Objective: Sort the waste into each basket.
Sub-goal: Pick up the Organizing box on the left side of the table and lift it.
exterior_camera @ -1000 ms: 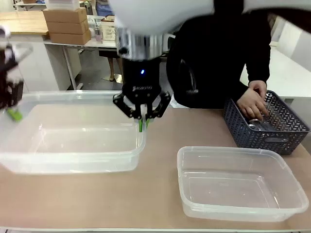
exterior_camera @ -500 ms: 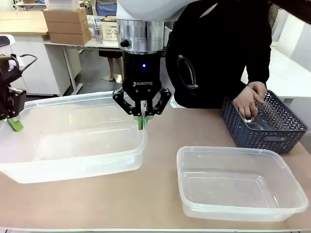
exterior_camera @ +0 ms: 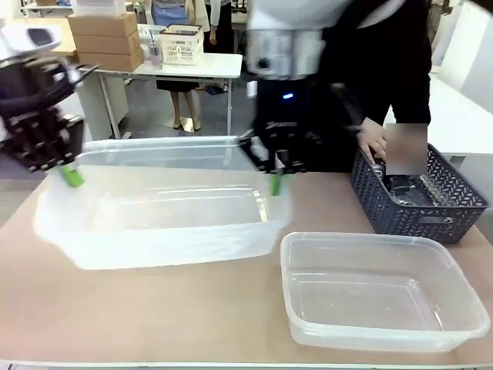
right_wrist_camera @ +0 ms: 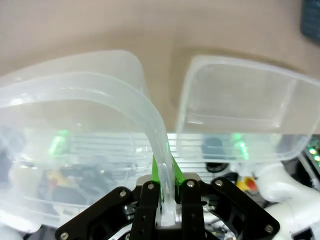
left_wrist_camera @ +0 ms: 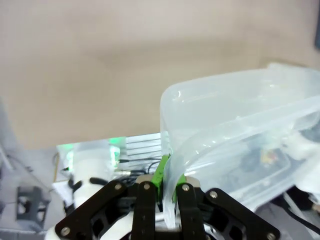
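Item: large clear tub point(exterior_camera: 162, 220), held between my two arms above the worktop point(exterior_camera: 154, 316), blurred in the front view. My left tool point(exterior_camera: 68, 171) is clamped on the rim of its left end; the left wrist view shows the rim point(left_wrist_camera: 172, 165) pinched between the green pads, fingers narrow, the tub wall rising to the right of them. My right tool point(exterior_camera: 275, 183) is clamped on the rim of the right end; the right wrist view shows the rolled rim point(right_wrist_camera: 162, 150) running down between the pads. Item: second clear tub point(exterior_camera: 385, 289), resting flat on the worktop at the near right, just beside the held tub's right end. Item: dark lattice basket point(exterior_camera: 420, 196), far right, with a person's hand point(exterior_camera: 372, 146) at its left edge; contents indistinct.
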Available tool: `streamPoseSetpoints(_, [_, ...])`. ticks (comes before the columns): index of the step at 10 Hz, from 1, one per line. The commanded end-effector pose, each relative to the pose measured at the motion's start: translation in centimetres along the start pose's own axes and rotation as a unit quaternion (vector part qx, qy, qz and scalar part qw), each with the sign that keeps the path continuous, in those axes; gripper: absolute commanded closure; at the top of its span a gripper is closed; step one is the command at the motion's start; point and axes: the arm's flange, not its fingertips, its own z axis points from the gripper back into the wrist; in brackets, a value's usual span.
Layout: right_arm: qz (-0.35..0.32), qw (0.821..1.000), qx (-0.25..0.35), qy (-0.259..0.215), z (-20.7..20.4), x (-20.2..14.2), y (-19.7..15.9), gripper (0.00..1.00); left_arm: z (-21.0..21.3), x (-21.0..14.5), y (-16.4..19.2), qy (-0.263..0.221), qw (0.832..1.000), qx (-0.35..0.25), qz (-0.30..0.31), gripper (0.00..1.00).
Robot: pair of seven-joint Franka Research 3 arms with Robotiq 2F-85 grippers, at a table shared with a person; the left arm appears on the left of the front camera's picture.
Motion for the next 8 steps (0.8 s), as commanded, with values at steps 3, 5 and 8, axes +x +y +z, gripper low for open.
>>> streamPoseSetpoints(3, [-0.004, 0.999, 0.033, -0.017, -2.3, -2.8, -11.6, 0.95, -1.3, 5.1, -10.6, 0.048, 0.998, -0.008, -0.032, 0.94])
streamPoseSetpoints(5, [-0.028, 0.997, 0.056, -0.037, -4.6, -3.7, -14.0, 0.95, -2.9, 7.9, -13.4, 0.062, 0.997, -0.003, -0.039, 0.94])
streamPoseSetpoints(8, [-0.044, 0.998, 0.042, -0.031, -3.3, -3.6, -14.2, 0.95, -5.2, 7.9, -13.4, 0.065, 0.997, 0.018, -0.045, 0.94])
